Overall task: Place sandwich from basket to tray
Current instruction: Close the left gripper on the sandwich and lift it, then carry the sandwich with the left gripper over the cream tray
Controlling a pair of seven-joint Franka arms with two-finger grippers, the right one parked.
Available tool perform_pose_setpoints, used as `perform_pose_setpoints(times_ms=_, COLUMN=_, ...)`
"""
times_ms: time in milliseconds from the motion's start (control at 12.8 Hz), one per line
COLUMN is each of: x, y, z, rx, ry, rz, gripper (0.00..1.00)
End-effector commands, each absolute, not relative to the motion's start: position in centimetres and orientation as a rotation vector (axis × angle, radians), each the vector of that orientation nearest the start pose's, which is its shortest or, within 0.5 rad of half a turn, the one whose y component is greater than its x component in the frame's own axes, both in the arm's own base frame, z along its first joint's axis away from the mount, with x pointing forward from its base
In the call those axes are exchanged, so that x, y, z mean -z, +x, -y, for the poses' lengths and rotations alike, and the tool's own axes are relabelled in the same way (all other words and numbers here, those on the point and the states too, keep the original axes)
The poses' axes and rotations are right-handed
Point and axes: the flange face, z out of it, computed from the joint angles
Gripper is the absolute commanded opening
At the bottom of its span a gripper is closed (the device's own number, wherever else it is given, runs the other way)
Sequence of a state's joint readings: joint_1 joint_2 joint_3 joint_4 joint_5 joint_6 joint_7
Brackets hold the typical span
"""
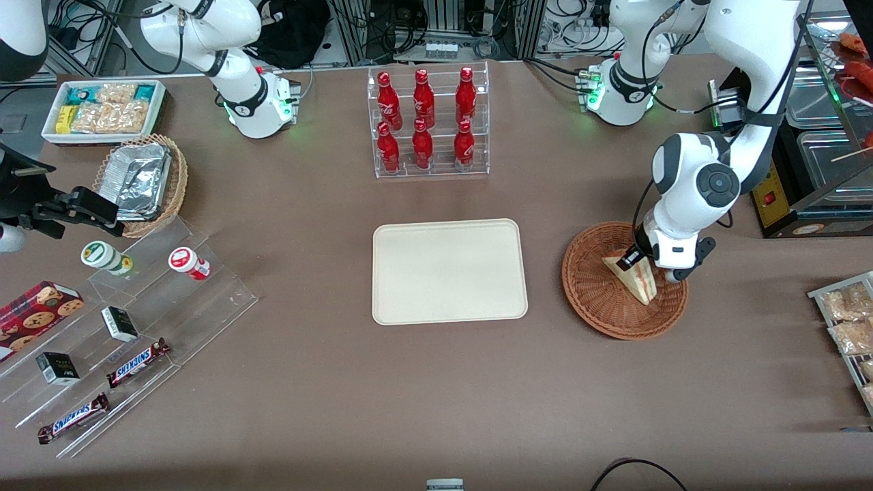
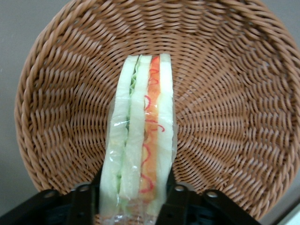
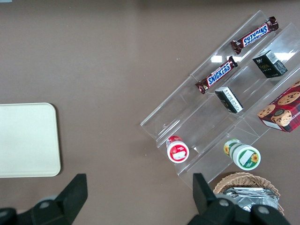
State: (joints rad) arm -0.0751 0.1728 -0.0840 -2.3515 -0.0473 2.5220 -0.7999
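The sandwich [image 1: 635, 281] [image 2: 143, 140], a wrapped wedge of pale bread with green, orange and red layers, stands on edge in the round reddish-brown wicker basket [image 1: 593, 290] [image 2: 225, 93]. My left gripper [image 1: 640, 263] [image 2: 132, 196] reaches down into the basket, and its black fingers [image 2: 177, 199] press against both bread faces, shut on the sandwich. The cream tray [image 1: 449, 271] [image 3: 26, 140] lies flat and bare beside the basket, toward the parked arm's end of the table.
A clear rack of red bottles [image 1: 426, 123] stands farther from the front camera than the tray. A stepped clear display [image 1: 136, 320] with Snickers bars, a tan basket of foil trays [image 1: 140, 181] and a white snack bin [image 1: 102, 109] sit toward the parked arm's end. Bagged snacks [image 1: 849, 320] lie near the basket.
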Motion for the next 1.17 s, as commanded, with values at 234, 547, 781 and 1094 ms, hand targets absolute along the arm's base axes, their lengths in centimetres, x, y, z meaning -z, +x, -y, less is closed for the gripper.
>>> perform_pose_setpoints(times_ms=234, x=-31.5, y=53.3, z=10.3, rx=-0.195, ry=-3.037, rz=0.772, gripper=0.04)
perform_pose_setpoints(times_ms=547, x=-33.7, y=53.7, z=17.1, rx=-0.259, ry=-2.987, rz=0.411, gripper=0.03)
perform_pose_setpoints(times_ms=781, x=-33.0, y=53.8, z=22.9, rx=-0.284, ry=-3.011, rz=0.110, gripper=0.02)
perform_pose_setpoints(times_ms=1094, x=-31.3, y=53.8, z=32.9, rx=-0.294, ry=-3.061, rz=0.153, gripper=0.03)
